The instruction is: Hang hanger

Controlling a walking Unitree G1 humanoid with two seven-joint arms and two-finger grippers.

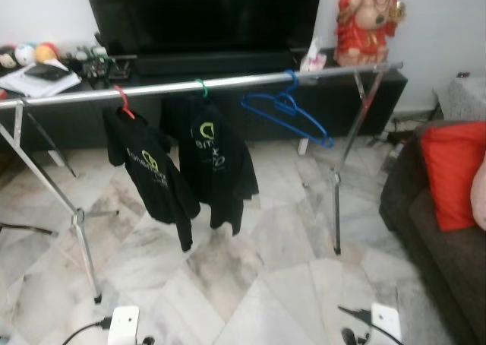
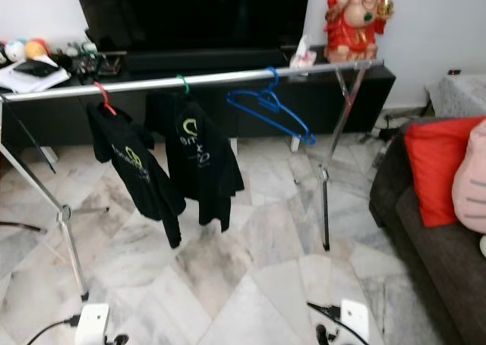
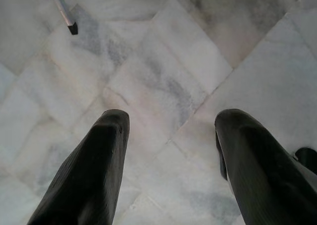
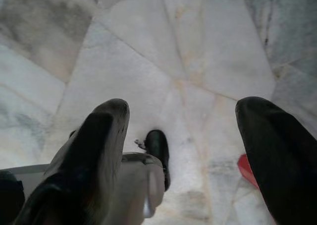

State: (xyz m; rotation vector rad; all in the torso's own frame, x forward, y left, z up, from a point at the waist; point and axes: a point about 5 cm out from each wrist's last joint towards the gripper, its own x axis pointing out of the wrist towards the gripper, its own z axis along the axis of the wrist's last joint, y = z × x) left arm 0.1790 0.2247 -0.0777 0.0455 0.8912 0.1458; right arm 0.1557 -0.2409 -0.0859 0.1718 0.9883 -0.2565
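A bare blue hanger (image 1: 287, 110) hangs tilted on the silver rail (image 1: 228, 81) of a clothes rack, towards its right end. Left of it, a black T-shirt (image 1: 215, 159) hangs on a green hanger (image 1: 201, 88), and another black T-shirt (image 1: 149, 170) on a red hanger (image 1: 122, 102). My left gripper (image 3: 168, 136) hangs over the marble floor, open, nothing between its fingers. My right gripper (image 4: 181, 131) is likewise open and empty above the floor, with my own foot (image 4: 143, 178) beneath it.
A dark TV console (image 1: 228, 94) with a large screen (image 1: 205, 14) stands behind the rack, a red figurine (image 1: 368, 22) at its right end. A dark sofa (image 1: 437, 231) with a red cushion (image 1: 454, 174) sits to the right. The rack's legs (image 1: 336, 208) stand on the marble floor (image 1: 243, 284).
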